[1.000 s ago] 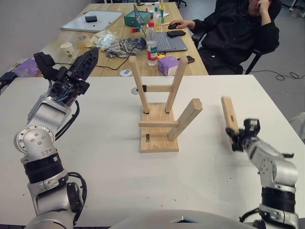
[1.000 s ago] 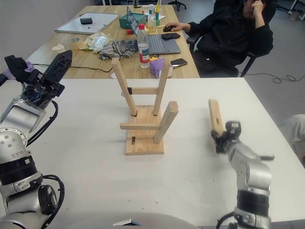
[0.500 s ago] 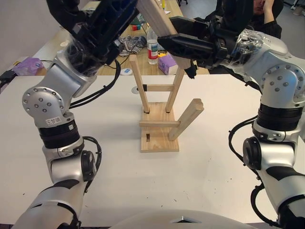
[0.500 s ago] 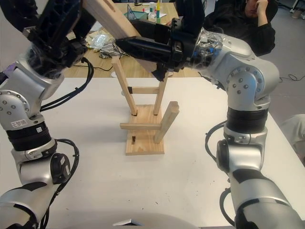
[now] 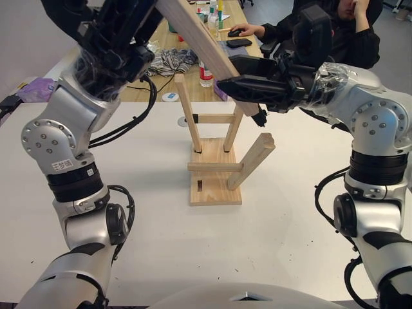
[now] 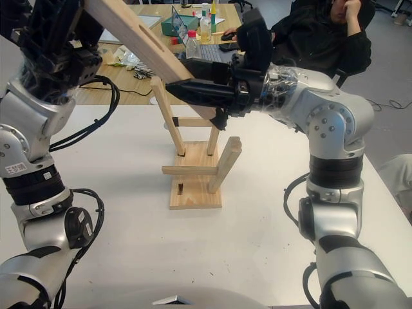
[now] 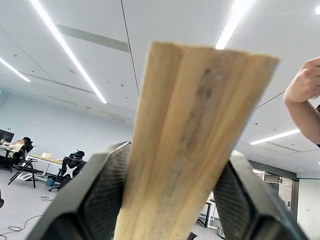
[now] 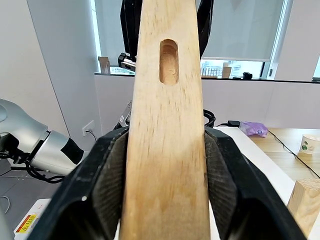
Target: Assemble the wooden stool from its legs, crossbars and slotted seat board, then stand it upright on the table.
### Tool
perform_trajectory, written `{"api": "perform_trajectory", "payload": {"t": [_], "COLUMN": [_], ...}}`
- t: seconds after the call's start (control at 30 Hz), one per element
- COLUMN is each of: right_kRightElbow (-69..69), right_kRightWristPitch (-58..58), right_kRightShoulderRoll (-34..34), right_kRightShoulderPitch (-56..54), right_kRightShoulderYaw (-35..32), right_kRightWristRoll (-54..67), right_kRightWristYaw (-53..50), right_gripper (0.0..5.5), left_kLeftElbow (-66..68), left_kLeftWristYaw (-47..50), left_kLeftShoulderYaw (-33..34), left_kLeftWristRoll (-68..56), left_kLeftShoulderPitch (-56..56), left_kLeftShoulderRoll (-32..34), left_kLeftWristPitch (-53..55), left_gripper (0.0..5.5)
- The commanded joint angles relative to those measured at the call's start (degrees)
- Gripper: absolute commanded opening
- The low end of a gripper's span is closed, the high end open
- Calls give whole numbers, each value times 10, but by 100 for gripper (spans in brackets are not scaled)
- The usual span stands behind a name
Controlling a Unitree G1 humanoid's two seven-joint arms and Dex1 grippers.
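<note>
The slotted seat board (image 5: 215, 190) lies flat on the white table. Two legs (image 5: 188, 116) (image 5: 237, 119) stand up from it, joined by a crossbar (image 5: 214, 119). A third leg (image 5: 252, 159) leans at its right side, with a lower crossbar (image 5: 214, 167) across. Above this a loose wooden leg (image 5: 206, 48) slants in the air. My left gripper (image 5: 149, 9) is shut on its raised end, fingers (image 7: 105, 200) on both sides. My right gripper (image 5: 223, 84) is shut on its lower part, near the slot (image 8: 169, 61), just above the upright legs.
Behind the white table (image 5: 290, 219) stands a wooden table with a plastic bottle (image 5: 205, 72), a striped cloth (image 5: 168, 63), a laptop and small clutter. The white table has free room in front of the seat board and on both sides.
A second ago the right gripper held the loose leg low at the table's right and the left was open. Both now grip it aloft; since half a second ago its lower end has sunk.
</note>
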Motion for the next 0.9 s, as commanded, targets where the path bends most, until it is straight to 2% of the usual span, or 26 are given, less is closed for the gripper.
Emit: {"api": "perform_trajectory", "payload": {"t": [0.03, 0.13, 0.23, 0.33, 0.4, 0.63, 0.9], "right_kRightElbow": [-5, -5, 5, 20, 32, 50, 65], "right_kRightWristPitch": [-13, -22, -64, -99, -111, -124, -116], "right_kRightShoulderRoll": [-21, -30, -53, -73, -79, -92, -111], "right_kRightShoulderPitch": [5, 5, 20, 33, 35, 28, 12], "right_kRightShoulderYaw": [15, 32, 66, 77, 70, 55, 80], "right_kRightWristRoll": [-20, -40, -97, -138, -148, -159, -165], "right_kRightWristYaw": [8, 16, 28, 37, 35, 47, 94], "right_gripper": [262, 312, 368, 370, 370, 370, 370], "left_kLeftElbow": [27, 68, 118, 153, 159, 187, 198], "left_kLeftWristYaw": [-4, -5, -37, -97, -141, -256, -258], "left_kLeftShoulderYaw": [30, 73, 112, 111, 95, 36, 27], "left_kLeftWristRoll": [-16, -25, 10, 93, 150, 322, 369], "left_kLeftShoulderPitch": [1, -15, -22, 12, 54, 186, 263], "left_kLeftShoulderRoll": [4, 13, 81, 151, 163, 105, -5], "left_kLeftWristPitch": [-20, -48, -54, -51, -59, -159, -213], "left_gripper": [241, 217, 209, 206, 206, 204, 204]}}
